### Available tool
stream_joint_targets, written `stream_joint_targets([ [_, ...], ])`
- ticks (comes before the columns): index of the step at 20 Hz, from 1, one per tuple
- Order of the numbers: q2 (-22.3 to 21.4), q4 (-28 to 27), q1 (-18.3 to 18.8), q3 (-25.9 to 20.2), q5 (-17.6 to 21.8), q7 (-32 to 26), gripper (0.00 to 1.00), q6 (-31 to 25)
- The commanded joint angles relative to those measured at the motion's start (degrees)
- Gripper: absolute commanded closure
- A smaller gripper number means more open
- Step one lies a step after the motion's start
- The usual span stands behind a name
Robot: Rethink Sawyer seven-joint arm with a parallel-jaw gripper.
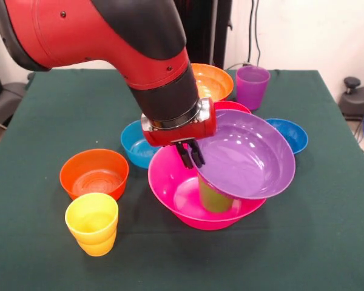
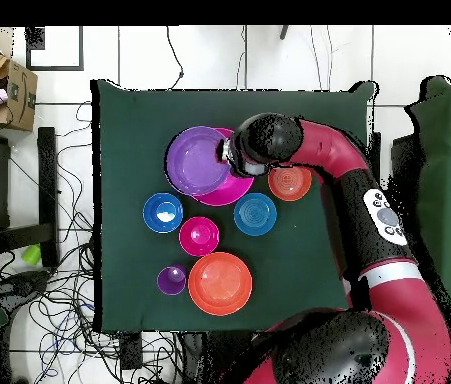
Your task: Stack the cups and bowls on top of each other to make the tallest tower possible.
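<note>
The gripper hangs over the big pink bowl in the middle of the bench, its fingers close together at the rim of the big purple bowl; I cannot tell if they pinch it. That bowl sits tilted on the lime green cup inside the pink one, so it may slide off. These things look light, stiff and slippery; the thin rim is the best place to hold. The yellow cup stands near the front. I see no writing.

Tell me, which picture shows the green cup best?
The front view: the green cup stands in the pink bowl, under the tilted purple bowl. From overhead, the purple bowl hides the cup completely.
</note>
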State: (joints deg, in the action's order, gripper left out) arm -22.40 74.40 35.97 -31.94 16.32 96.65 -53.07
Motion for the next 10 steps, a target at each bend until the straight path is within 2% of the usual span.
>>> stream_joint_targets([
  [1, 1.24, 2.55, 2.44, 0.14, 1.60, -2.38, 1.00, 6.08],
  [5, 2.47, 3.75, 4.05, -0.46, 2.44, -3.80, 1.00, 8.80],
  [10, 3.85, 2.82, 5.45, -1.47, 2.83, -6.67, 1.00, 7.83],
])
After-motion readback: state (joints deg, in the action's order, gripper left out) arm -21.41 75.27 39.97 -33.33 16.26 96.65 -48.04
